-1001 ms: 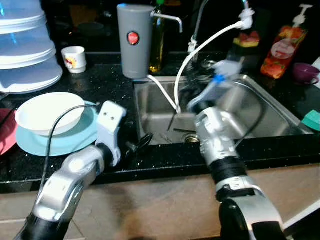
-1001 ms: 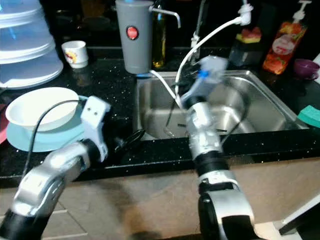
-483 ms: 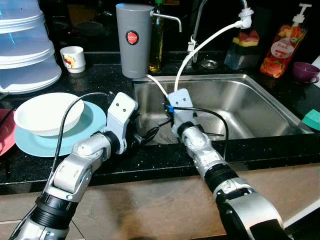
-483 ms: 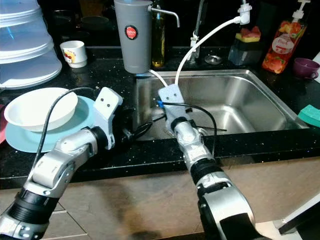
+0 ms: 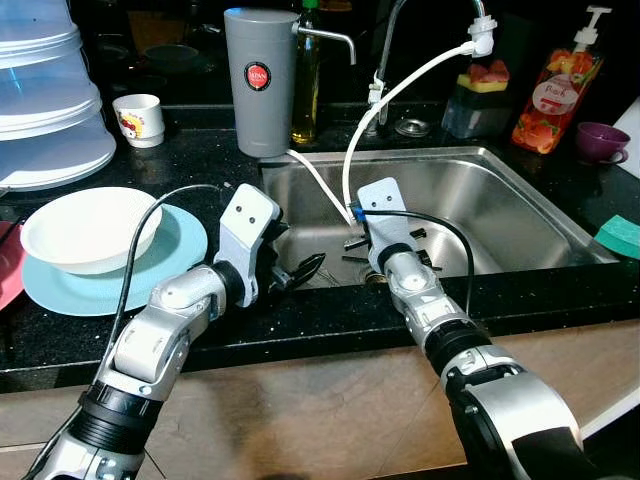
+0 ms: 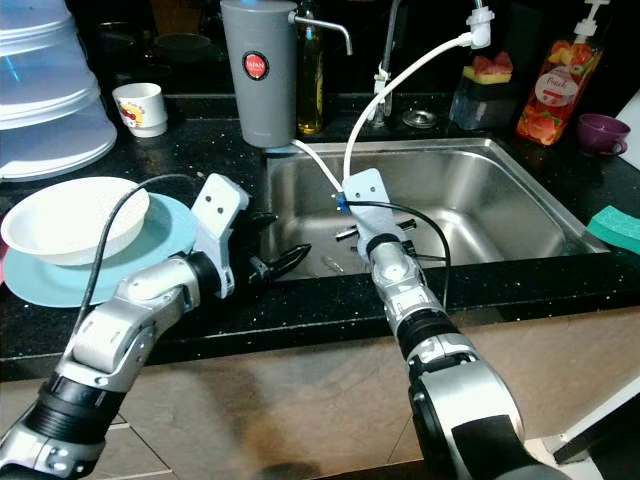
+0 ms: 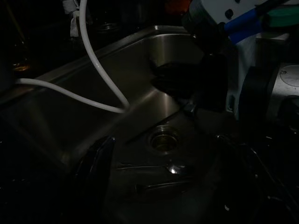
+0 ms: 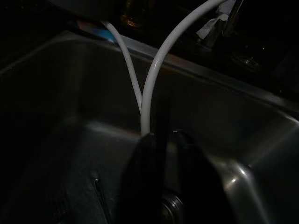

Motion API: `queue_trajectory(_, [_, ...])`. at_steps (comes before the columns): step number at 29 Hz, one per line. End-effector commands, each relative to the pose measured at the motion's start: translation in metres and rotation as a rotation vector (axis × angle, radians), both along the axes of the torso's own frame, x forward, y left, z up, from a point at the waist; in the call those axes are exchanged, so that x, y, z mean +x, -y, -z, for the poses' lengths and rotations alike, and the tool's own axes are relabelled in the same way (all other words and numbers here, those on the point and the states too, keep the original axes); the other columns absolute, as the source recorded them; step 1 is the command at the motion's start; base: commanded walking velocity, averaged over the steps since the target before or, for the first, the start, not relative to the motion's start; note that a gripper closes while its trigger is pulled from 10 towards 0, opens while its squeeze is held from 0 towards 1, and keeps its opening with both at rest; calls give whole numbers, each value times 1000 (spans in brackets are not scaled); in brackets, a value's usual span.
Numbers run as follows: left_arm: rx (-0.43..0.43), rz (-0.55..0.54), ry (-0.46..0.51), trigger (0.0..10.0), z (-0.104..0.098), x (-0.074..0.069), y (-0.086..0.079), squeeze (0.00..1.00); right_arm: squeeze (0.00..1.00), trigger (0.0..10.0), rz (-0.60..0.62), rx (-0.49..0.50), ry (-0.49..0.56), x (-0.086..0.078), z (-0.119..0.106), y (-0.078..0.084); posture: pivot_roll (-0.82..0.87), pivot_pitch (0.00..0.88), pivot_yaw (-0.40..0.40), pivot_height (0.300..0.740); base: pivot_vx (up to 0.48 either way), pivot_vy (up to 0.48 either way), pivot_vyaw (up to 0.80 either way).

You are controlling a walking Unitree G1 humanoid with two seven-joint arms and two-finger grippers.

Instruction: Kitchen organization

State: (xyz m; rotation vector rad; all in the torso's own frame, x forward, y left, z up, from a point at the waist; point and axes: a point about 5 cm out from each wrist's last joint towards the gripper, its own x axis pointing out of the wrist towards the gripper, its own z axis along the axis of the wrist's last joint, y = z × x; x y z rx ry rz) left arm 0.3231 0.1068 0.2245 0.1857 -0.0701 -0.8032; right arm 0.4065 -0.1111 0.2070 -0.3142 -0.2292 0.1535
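Note:
My right gripper (image 8: 163,136) reaches down into the steel sink (image 5: 520,200), near its left side. Its two black fingers are open above a thin dark utensil (image 7: 154,125) that slants toward the drain (image 7: 163,140). My left gripper (image 5: 305,268) hovers at the sink's front left corner, open and holding nothing, pointing into the basin. A spoon (image 7: 163,168) and another utensil (image 7: 159,186) lie on the sink floor in front of the drain.
A white hose (image 5: 400,90) loops from the tap into the sink beside my right wrist. On the left counter a white bowl (image 5: 85,225) sits on a blue plate (image 5: 180,250). A grey canister (image 5: 260,80), soap bottle (image 5: 548,95) and green sponge (image 5: 622,238) stand around the sink.
My right arm came down from above the sink to its left side, then shifted slightly right. My left gripper stayed at the sink's front left corner.

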Motion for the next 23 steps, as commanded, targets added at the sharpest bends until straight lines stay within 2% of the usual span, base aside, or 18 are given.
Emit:
queue_trajectory(1, [-9,5,5,10000,-1,0,-1,0,1000,10000,9,23,-26,1,1,2,59,64,-26,740,0,0,0])
queue_trajectory(2, [-2,-10,15,10000,-2,0,-2,0,1000,10000,21,37,-15,1,0,2,61,55,-23,740,0,0,0])
queue_trajectory(3, [13,-49,39,10000,-4,2,-4,0,576,10000,28,73,0,2,-3,4,63,53,-23,740,0,0,0])
queue_trajectory(4, [13,-49,39,10000,-4,2,-4,0,576,10000,28,73,0,2,-3,4,63,53,-23,740,0,0,0])
queue_trajectory(5, [25,-90,64,10000,-8,4,-6,0,0,10000,33,114,21,2,-8,6,68,47,-25,740,0,0,0])
queue_trajectory(8, [48,-142,107,10000,-14,6,-10,0,0,10000,33,163,41,2,-12,8,70,41,-25,740,0,0,0])
queue_trajectory(9, [100,-204,155,10000,-21,8,-15,0,0,10000,12,235,53,2,-17,9,72,38,-24,740,0,0,0])
queue_trajectory(10, [100,-204,155,10000,-21,8,-15,0,0,10000,12,235,53,2,-17,9,72,38,-24,740,0,0,0])
queue_trajectory(11, [171,-307,188,10000,-27,10,-25,0,0,10000,-40,314,51,1,-21,7,72,34,-22,740,0,0,0])
queue_trajectory(13, [171,-307,188,10000,-27,10,-25,0,0,10000,-40,314,51,1,-21,7,72,34,-22,740,0,0,0])
queue_trajectory(14, [280,-429,238,10000,-33,12,-38,0,0,10000,-110,388,37,0,-22,2,73,32,-23,740,0,0,0])
queue_trajectory(15, [280,-429,238,10000,-33,12,-38,0,0,10000,-110,388,37,0,-22,2,73,32,-23,740,0,0,0])
queue_trajectory(16, [411,-555,293,10000,-37,14,-55,0,0,10000,-200,441,11,-3,-20,-4,75,37,-28,740,0,0,0])
queue_trajectory(17, [411,-555,293,10000,-37,14,-55,0,0,10000,-200,441,11,-3,-20,-4,75,37,-28,740,0,0,0])
queue_trajectory(18, [519,-659,331,10000,-41,14,-71,0,0,10000,-287,479,-22,-7,-17,-11,79,40,-30,740,0,0,0])
queue_trajectory(20, [659,-754,348,10000,-44,11,-89,0,0,10000,-409,491,-63,-14,-14,-21,84,46,-30,740,0,0,0])
queue_trajectory(23, [691,-777,332,10000,-44,10,-94,0,0,10000,-442,487,-74,-16,-15,-23,84,46,-30,740,0,0,0])
